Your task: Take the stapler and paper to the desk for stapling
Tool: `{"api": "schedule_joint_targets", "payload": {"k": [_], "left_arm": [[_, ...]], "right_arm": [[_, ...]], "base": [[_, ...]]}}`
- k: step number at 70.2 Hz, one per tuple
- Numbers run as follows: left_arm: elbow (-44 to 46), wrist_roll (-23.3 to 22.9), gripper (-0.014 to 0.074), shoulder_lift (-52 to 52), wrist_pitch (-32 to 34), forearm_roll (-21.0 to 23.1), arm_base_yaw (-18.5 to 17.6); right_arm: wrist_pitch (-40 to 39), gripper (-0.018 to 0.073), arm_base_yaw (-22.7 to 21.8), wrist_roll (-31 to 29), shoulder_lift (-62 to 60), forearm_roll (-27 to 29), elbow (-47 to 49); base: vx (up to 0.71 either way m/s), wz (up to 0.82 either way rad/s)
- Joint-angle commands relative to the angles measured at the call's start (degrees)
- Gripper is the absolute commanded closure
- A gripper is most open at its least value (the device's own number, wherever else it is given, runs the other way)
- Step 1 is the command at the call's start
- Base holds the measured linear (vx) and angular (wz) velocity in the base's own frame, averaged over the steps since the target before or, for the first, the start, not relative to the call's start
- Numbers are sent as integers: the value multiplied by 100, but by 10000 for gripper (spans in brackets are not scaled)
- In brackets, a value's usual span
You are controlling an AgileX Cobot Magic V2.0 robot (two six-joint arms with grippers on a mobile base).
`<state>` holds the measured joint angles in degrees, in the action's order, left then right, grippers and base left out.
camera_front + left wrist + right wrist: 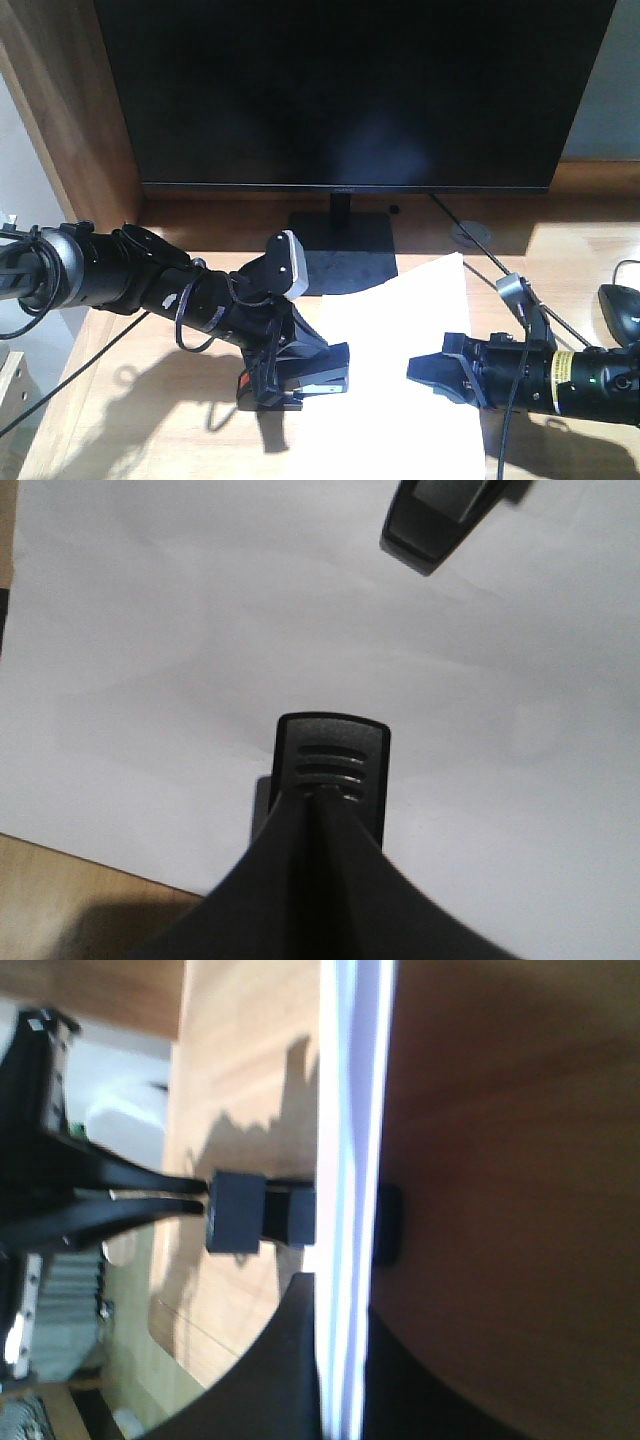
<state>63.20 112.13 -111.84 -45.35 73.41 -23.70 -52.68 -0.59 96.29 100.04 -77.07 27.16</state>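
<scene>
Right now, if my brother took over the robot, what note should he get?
Left end effector: shut on the small black stapler with the orange-red patch, held at the left edge of the plain white paper sheet.
Right end effector: shut on the sheet's right side.
Done: both things are over the light wood-grain desk, in front of the big black monitor.
Left: the stapling itself; whether a staple is in, I cannot tell.

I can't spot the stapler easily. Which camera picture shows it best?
The front-facing view: the stapler sits in the left gripper at the edge of the paper, its orange-red patch showing. The left wrist view shows only its dark tip over the sheet; the right wrist view shows a dark block edge-on.
</scene>
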Motion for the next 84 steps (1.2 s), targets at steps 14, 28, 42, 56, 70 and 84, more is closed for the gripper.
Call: {"api": "schedule_joint_targets", "payload": {"k": [14, 28, 42, 56, 70, 84], "left_arm": [[122, 2, 603, 256, -204, 259, -24], [122, 2, 603, 256, -204, 259, -24], [122, 2, 603, 256, -204, 259, -24], [122, 2, 603, 256, -204, 259, -24], [122, 2, 603, 256, -204, 259, -24], [122, 2, 603, 256, -204, 259, -24]], "right_arm": [[-377, 562, 304, -47, -168, 183, 96], [-137, 562, 745, -131, -168, 510, 96], [-43, 562, 739, -132, -168, 498, 96], [-43, 562, 739, -132, -168, 414, 96], [-43, 562, 739, -132, -168, 414, 96], [-43, 562, 739, -132, -168, 414, 96]], "base": [[0, 0], [0, 0], [0, 0], [0, 0], [0, 0], [0, 0]]}}
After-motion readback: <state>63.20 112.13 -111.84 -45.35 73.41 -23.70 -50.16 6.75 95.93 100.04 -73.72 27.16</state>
